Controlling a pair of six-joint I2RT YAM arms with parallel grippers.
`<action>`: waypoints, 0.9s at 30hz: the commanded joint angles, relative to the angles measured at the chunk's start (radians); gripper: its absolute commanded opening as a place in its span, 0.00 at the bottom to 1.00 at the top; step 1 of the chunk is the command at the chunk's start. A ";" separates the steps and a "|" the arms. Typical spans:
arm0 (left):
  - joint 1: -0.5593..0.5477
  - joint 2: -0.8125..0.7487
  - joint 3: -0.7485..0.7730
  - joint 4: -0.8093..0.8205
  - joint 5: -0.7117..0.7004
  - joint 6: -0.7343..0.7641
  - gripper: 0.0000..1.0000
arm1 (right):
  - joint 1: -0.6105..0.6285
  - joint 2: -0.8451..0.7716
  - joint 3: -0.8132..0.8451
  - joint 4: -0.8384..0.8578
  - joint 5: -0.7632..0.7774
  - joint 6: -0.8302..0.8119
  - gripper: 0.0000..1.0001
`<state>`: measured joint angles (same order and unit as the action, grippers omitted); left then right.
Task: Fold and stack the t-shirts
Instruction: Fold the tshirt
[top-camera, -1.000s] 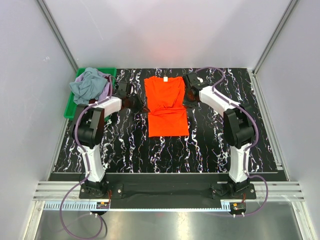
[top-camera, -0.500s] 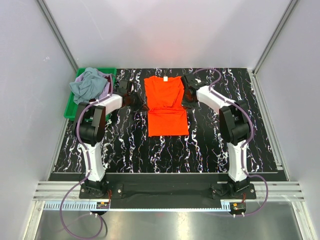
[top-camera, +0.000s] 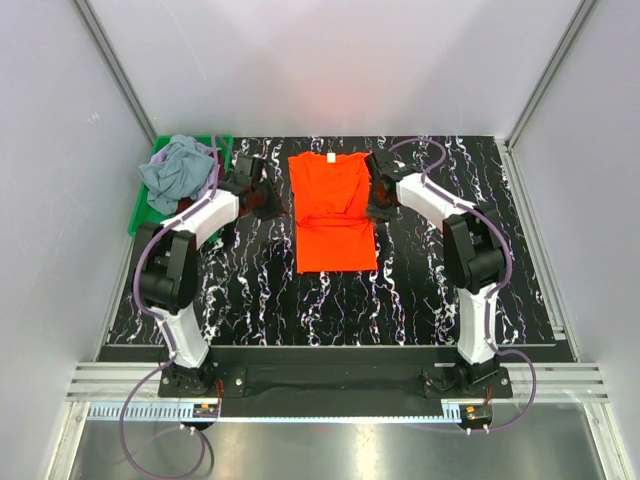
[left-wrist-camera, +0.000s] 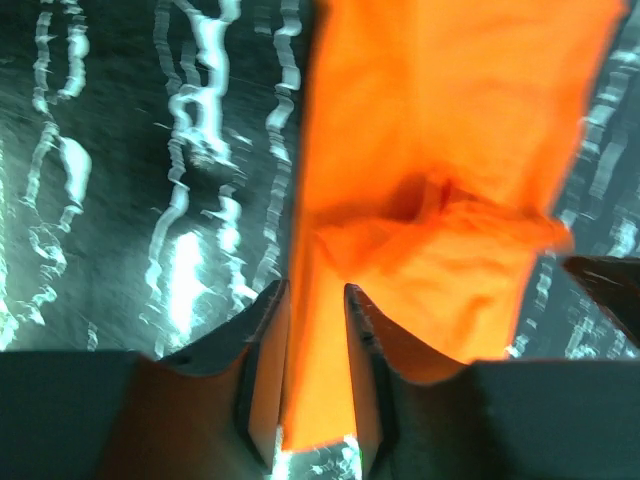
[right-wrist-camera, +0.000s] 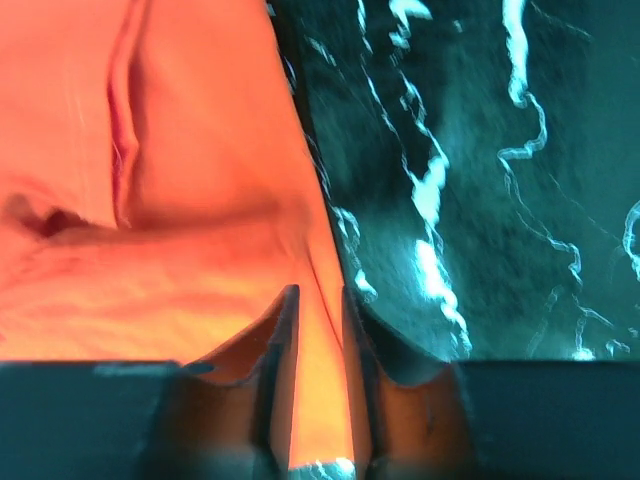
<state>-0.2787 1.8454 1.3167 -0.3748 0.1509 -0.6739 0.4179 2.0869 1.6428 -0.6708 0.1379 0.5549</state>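
The orange-red t-shirt (top-camera: 333, 205) is spread on the tabletop (top-camera: 420, 290), one side edge lying clear below the left jaws and the other in the narrow gap of the right jaws. Both pairs are slightly parted and apparently unclamped. The right pair is best lifted clear too, so the folded sides are not dragged.

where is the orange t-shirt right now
In the top view the orange-red t-shirt lies at the middle of the marbled table, between the left end effector and the right end effector, with the green bin further left.
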 joint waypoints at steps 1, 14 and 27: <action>-0.037 -0.078 -0.062 0.057 -0.018 0.007 0.29 | -0.004 -0.106 -0.044 0.005 -0.018 0.026 0.17; -0.112 0.049 -0.086 0.174 0.042 -0.023 0.01 | 0.007 -0.084 -0.143 0.146 -0.129 0.046 0.04; -0.105 0.182 0.098 0.100 -0.017 0.017 0.04 | 0.007 0.042 0.015 0.134 -0.127 0.017 0.04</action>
<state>-0.3882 2.0136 1.3418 -0.2947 0.1661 -0.6834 0.4191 2.1067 1.5856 -0.5510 0.0128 0.5915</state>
